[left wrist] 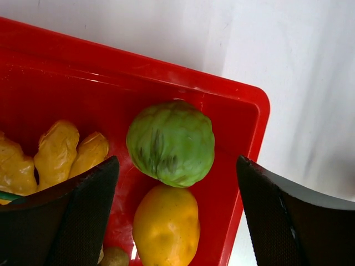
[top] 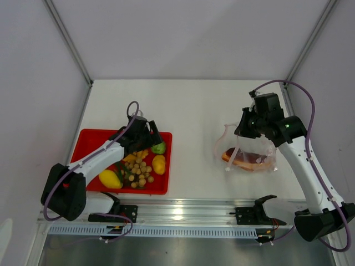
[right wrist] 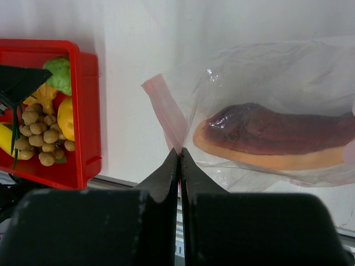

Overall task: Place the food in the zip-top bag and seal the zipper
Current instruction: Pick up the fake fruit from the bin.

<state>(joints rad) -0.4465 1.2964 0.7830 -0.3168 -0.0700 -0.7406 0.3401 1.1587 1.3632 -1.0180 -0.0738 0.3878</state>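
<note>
The zip-top bag [top: 250, 151] lies on the right half of the table [top: 194, 108], already holding one piece of food, an orange-brown wedge [right wrist: 266, 136]. Its pink-red zipper [right wrist: 163, 108] runs along the left-hand mouth edge, which stands raised off the table. The right gripper [right wrist: 178, 154] has its fingers closed tight together, tips meeting right at the near end of that strip; it appears to pinch the mouth edge and hold it up.

Well apart, on the left, the red tray [top: 89, 141] holds the rest of the food. In its far right corner sits the green ball [left wrist: 171, 143], with the yellow lemon [left wrist: 166, 224] touching it on the near side and the small tan balls [top: 138, 169] heaped further left. The left gripper [left wrist: 177, 163] hangs over that corner with its fingers spread wide and nothing between them but the green ball below.

The step in hand looks like picking the next food, most likely the green ball. That calls for lowering around it, keeping the outer finger clear of the tray wall, and closing gently on a round, roll-prone shape before carrying it to the held-open mouth.
</note>
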